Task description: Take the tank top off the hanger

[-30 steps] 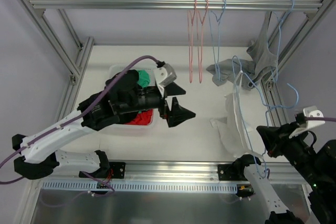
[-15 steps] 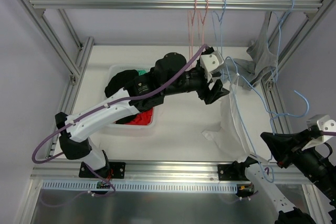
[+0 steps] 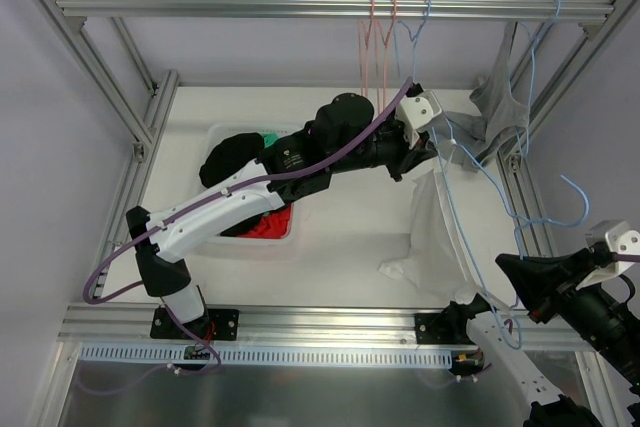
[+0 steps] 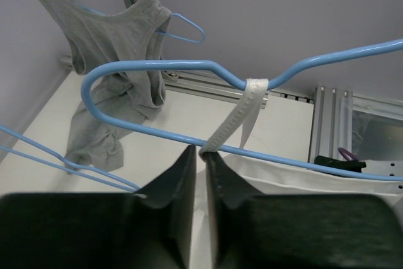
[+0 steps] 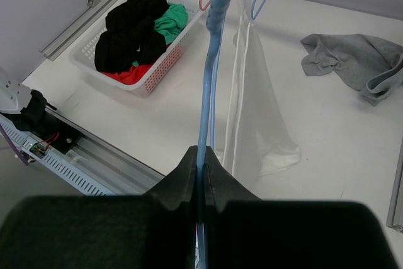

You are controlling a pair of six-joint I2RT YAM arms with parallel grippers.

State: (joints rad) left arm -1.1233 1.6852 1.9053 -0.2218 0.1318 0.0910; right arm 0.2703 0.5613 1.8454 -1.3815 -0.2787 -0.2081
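The left gripper (image 4: 200,150) has its two dark fingers drawn almost together, with only a thin slit between them. The narrow strap of the white fabric tank top (image 4: 242,111) runs down into that slit, so the strap appears to be pinched there, though the contact itself is hard to make out. Just above the fingertips the strap is looped over the light blue wire hanger (image 4: 157,63), whose lower wire passes right across the tips. The body of the garment hangs below and beyond the fingers, its hem lying crumpled on the white table (image 5: 327,149).

The right gripper (image 5: 200,155) is clamped tight on the hanger's wire, which rises straight ahead from between its fingers; the tank top drapes just to the right of that wire.

Ahead of the left gripper and off to its left, a grey tank top (image 4: 119,36) hangs from another blue hanger. Far ahead of the right gripper, to its left, stands a white plastic basket (image 5: 170,61) of black, green and red clothes.
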